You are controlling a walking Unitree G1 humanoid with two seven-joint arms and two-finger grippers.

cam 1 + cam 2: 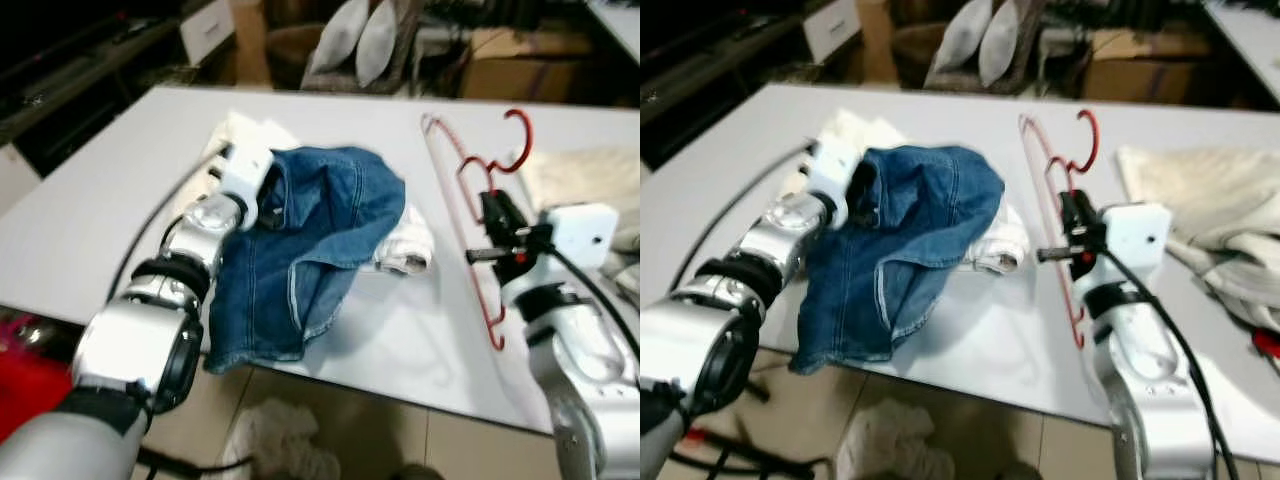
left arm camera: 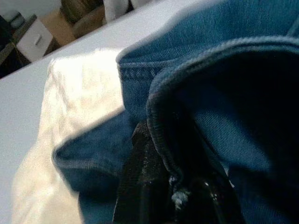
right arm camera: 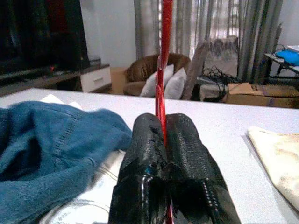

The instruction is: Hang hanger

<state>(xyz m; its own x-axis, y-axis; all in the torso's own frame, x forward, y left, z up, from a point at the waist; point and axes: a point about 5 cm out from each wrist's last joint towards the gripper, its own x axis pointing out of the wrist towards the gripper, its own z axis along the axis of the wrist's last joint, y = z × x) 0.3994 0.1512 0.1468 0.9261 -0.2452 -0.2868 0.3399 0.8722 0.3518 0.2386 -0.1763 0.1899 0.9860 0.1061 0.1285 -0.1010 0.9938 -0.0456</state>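
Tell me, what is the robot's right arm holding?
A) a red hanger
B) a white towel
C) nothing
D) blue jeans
A: the right gripper has its jaws shut on the thin red hanger, which is held up above the white table.

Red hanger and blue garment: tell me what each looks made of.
The red hanger looks like thin metal wire with a glossy red coating, judging by its slender bent outline; plastic cannot be ruled out. The right gripper is shut on it. The blue garment, held by the left gripper, looks like denim: visible weave, stitched seams, matte.
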